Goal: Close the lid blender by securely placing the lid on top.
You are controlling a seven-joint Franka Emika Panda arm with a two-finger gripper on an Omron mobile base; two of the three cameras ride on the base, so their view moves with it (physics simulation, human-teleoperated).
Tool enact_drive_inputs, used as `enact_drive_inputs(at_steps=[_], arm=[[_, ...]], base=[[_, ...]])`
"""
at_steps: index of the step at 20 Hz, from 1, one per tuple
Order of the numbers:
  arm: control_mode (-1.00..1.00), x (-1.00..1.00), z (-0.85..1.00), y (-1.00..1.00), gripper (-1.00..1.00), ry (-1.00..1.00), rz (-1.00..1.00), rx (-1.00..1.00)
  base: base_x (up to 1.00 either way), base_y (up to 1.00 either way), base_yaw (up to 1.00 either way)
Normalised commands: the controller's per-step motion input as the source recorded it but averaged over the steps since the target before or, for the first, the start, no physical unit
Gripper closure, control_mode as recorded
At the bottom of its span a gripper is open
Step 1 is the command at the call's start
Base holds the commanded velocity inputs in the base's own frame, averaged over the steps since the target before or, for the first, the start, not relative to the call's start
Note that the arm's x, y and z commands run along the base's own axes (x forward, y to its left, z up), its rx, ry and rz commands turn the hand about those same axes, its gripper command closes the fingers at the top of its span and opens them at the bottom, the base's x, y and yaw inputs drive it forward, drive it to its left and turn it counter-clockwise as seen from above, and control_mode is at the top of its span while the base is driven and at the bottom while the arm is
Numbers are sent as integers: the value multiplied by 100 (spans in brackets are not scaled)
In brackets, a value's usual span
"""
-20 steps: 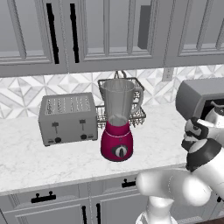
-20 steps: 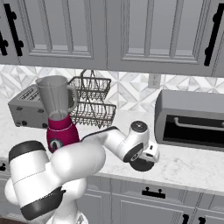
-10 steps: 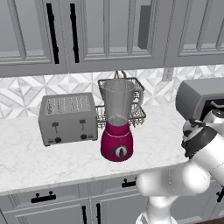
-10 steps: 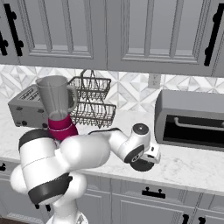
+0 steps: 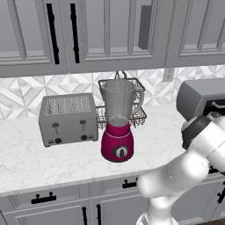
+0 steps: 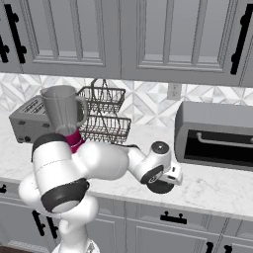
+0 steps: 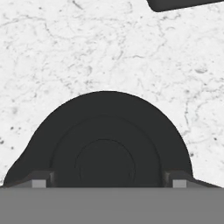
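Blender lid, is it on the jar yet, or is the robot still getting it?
Not yet. The clear grey jar on the magenta blender is open on top. The round black lid lies on the white marble counter. The claw straddles it, fingertips at either edge. Gripping, lifting and placing remain.

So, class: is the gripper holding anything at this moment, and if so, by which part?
It cannot be told. The gripper sits low over the black round lid on the counter, fingertips at its two sides, but contact is not visible.

Matt black lid [image 7: 105, 144] on a speckled white marble-look counter [image 7: 65, 52]; clear grey jar over the blender [image 5: 117, 125]'s glossy magenta base; toaster [image 5: 68, 118] brushed grey.
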Motion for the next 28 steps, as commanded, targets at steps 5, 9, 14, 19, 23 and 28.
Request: enact_drive_inputs(at_steps=[5,9,14,19,23,28], arm=[[-100,14,-25,0,100,1,0,0],[-100,4,-43,0,100,3,0,0],[-100,-3,-61,12,100,3,0,-4],[-100,-23,-78,28,100,1,0,-7],[-100,-34,-83,33,100,0,0,-6],[-100,-43,-80,32,100,0,0,-3]], base=[[0,0,0],[0,0,0],[0,0,0],[0,0,0],[0,0,0],[0,0,0]])
